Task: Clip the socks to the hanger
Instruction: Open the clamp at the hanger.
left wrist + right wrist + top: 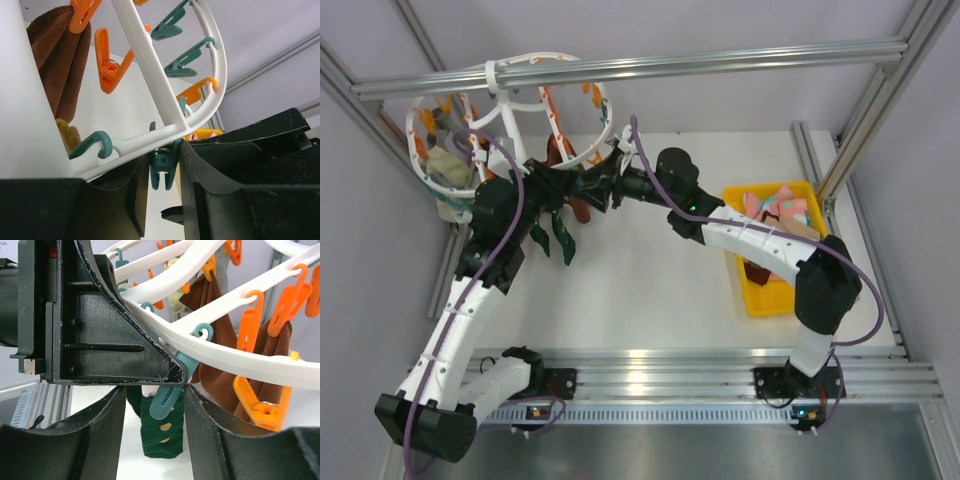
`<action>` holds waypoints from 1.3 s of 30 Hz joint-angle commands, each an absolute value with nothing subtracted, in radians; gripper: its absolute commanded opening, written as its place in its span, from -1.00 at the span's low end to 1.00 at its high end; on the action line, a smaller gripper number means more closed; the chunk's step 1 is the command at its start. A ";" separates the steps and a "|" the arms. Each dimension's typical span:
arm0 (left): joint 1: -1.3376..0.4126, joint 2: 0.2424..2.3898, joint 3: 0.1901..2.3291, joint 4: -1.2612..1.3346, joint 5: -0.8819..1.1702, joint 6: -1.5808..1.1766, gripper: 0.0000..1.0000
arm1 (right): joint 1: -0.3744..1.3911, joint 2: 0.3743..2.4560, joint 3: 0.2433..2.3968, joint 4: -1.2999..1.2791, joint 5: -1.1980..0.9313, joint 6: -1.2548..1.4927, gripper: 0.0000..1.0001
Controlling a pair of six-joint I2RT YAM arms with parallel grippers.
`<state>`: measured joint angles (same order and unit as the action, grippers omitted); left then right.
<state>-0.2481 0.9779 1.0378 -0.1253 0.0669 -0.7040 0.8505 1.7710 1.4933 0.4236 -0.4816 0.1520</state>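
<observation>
Between my left fingers (pixel 225 200): a teal plastic clip (pixel 162 175) dangling from the big round white plastic ring hanger (pixel 166 100). My left gripper (pixel 162 160) is pinched on that clip, with no gap either side that I can see.
Right gripper (pixel 155 392): jaws apart, facing the same clip from the other side. The clip's lower end sits in the gap, and it doesn't look squeezed.
Just below the clip: a dark green fabric sock (pixel 160 437) with pale spots, hanging limp. Can't tell if the clip is actually biting it, tbh.
Hanger spot: hooked over the aluminium rail (pixel 720 58) at the far left of the table, curved spokes and clips all round.
Hanging on it: maroon-brown towelling socks (pixel 215 387) under orange plastic clips (pixel 248 322), right beside my grippers. There's also a beige sock (pixel 445 165) on the far-left side of the ring.
Off to my right: a yellow plastic tray (pixel 760 295) on the white table (pixel 650 290), with pink socks with mint patches (pixel 780 207) piled inside, well apart from the hanger.
</observation>
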 commanded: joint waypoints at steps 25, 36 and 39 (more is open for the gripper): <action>-0.215 0.799 1.048 0.023 0.073 -0.641 0.12 | 0.862 1.779 1.623 0.446 -0.560 0.011 -1.00; -0.186 0.669 1.190 -0.230 0.031 -0.649 0.63 | 0.945 1.801 1.658 0.394 -0.531 -0.055 -1.00; -0.158 0.658 1.206 -0.236 0.017 -0.678 0.72 | 0.976 1.821 1.684 0.387 -0.506 -0.072 -1.00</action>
